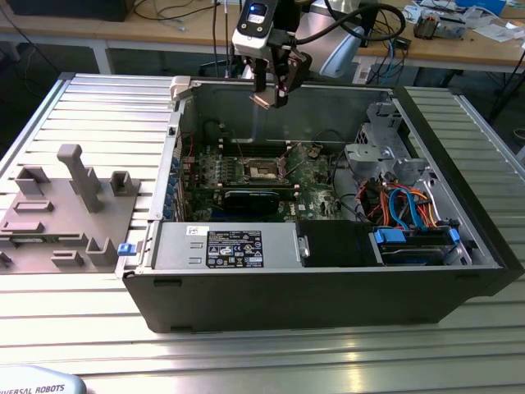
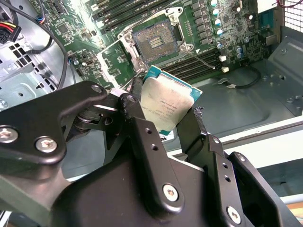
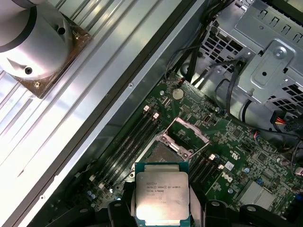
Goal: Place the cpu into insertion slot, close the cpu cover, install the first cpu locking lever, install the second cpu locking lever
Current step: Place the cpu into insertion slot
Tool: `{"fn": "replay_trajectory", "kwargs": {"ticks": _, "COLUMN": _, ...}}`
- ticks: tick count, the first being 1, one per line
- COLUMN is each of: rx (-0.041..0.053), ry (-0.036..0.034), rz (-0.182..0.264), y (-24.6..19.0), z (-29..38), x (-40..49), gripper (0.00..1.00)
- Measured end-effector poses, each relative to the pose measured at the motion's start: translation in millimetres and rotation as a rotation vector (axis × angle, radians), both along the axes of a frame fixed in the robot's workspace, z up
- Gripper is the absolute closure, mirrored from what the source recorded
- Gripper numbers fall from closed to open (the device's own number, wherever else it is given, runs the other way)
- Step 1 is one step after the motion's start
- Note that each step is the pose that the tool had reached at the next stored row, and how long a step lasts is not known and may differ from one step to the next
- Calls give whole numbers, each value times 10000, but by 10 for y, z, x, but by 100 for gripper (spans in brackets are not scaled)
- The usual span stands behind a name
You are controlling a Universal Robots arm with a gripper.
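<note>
- My claw (image 1: 271, 100) is clenched on the chip (image 2: 168, 104), pinching it by its edges, silvery face up in both wrist views.
- I'm holding it high over the open computer case (image 1: 287, 295), above the green board.
- The socket (image 3: 164, 153) below is bare and the cover (image 3: 191, 128) stands raised.
- By my reckoning, seating, closing and locking are all still to do.
- The case sits on a ribbed metal table (image 1: 98, 107).
- A grey parts holder (image 1: 66, 213) lies at the exterior view's left, with cluttered benches (image 1: 164, 33) behind.

The worktop (image 1: 246, 353) is ribbed silvery metal (long grooves run across it). An open black computer case (image 1: 328, 291) lies on its side in the middle. Toward the exterior view's left sits a grey plastic holder (image 1: 57, 217), with a small blue clip (image 1: 125, 248) between holder and case.
</note>
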State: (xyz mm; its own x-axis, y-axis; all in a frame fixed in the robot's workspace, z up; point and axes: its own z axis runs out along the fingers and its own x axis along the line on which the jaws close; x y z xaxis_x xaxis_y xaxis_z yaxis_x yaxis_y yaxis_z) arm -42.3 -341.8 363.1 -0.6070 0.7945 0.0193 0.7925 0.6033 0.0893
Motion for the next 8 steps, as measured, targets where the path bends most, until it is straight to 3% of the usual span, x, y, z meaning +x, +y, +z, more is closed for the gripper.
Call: {"fn": "replay_trajectory", "kwargs": {"ticks": 8, "rx": 0, "ry": 0, "rz": -103, "y": 0, "z": 0, "x": 0, "gripper": 46}}
